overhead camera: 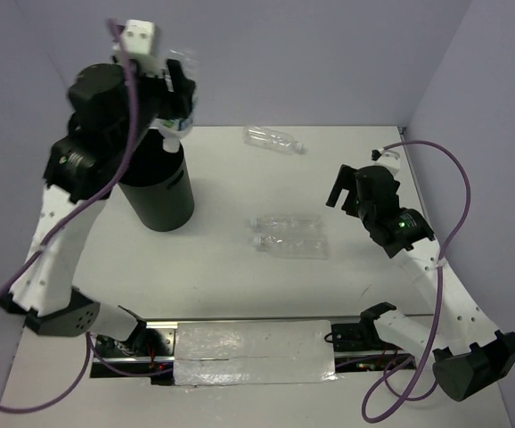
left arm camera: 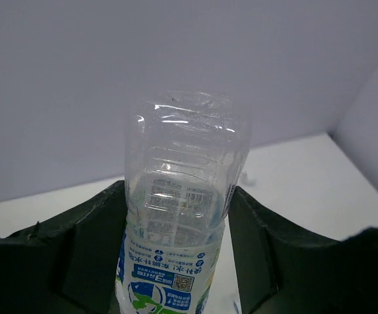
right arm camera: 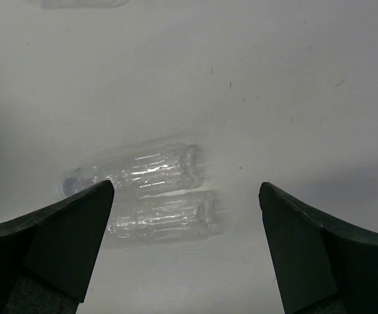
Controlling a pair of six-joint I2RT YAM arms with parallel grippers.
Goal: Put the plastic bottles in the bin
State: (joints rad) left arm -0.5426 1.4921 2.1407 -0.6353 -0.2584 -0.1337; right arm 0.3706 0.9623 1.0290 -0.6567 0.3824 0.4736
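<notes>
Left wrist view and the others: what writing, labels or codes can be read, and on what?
Labelled bottle: rows of blue characters on its label, too blurred to quote.
Same label: a QR code, nothing legible beside it.
Three loose bottles, black bin: no print visible.

Even, soft overhead light; faint shadows on table [overhead camera: 240, 285]; right wrist view dimmer, bottles [right arm camera: 153, 173] blurred.

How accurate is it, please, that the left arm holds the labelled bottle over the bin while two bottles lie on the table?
Nearly: the top external view shows three bottles lying on the table, not two. The left arm does hold the labelled bottle over the bin.
</notes>
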